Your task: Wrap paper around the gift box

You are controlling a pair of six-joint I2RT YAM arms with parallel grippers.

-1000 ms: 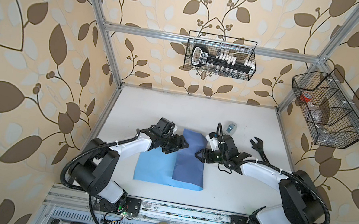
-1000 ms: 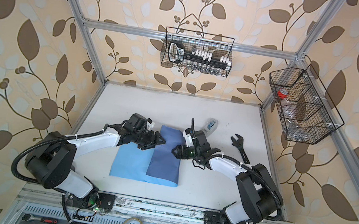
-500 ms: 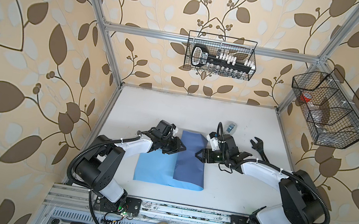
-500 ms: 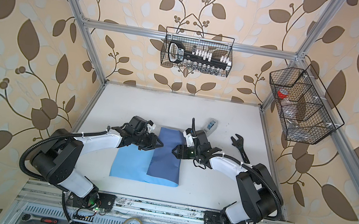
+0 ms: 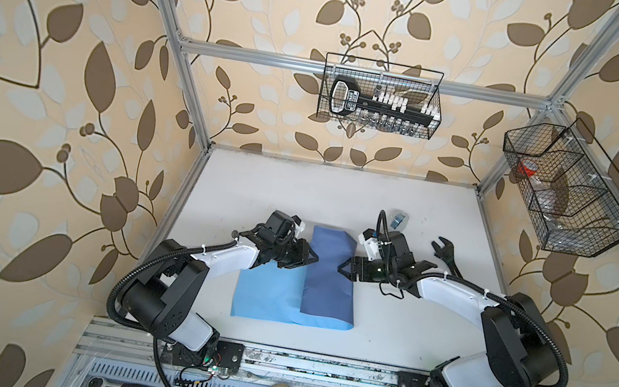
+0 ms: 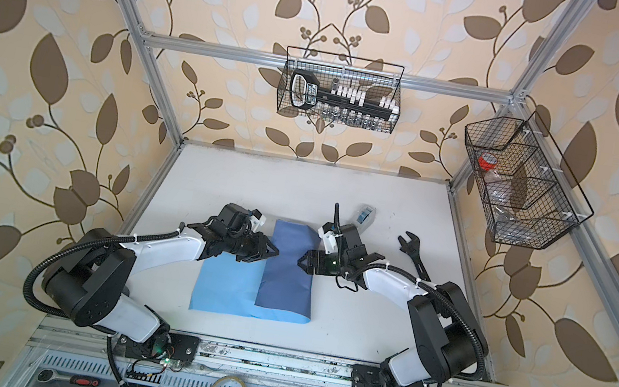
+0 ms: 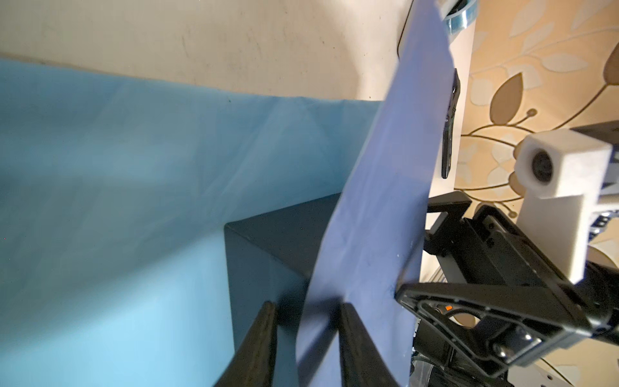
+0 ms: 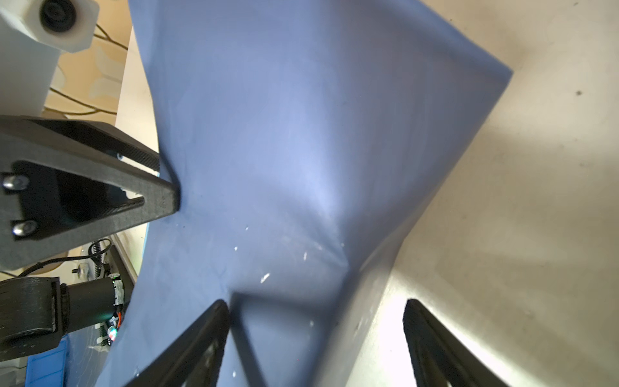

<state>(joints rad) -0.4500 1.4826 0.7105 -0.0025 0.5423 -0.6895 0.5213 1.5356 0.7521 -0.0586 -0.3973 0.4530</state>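
Leaf-patterned walls close in a white tabletop (image 5: pixel 300 189) where two robot arms meet over a half-wrapped present. The paper (image 5: pixel 266 297) lies light side up toward the front of the table. Its right part is folded over, so the darker slate-blue face shows as a flap on top.

The gift box (image 7: pixel 264 241) sits under that flap, hidden in both top views. Only the left wrist view shows it, a dark corner poking out past the flap's edge and resting on the light-blue sheet.

The left gripper (image 5: pixel 313 259) reaches in from the left, its jaws still part open around the flap's free edge where it crosses the box. This is apparently to stop the fold springing back.

Opposite, the right gripper (image 5: pixel 342 269) faces the folded side with jaws spread wide, holding nothing. In the right wrist view one finger (image 8: pixel 207 341) sits against the creased paper, while the other is clear of it over bare table.

The arrangement reads as a division of labour. One arm is set to pin the fold and leaves the other free, likely for the tape dispenser (image 5: pixel 399 218) just behind it, beside a black wrench (image 5: pixel 443 253).

One side of the sheet is over the box. The light-blue side at left lies flat, not yet brought up, and the ends are open, so the wrapping looks under halfway done. Thin paper under a single pinch could slip or tear.
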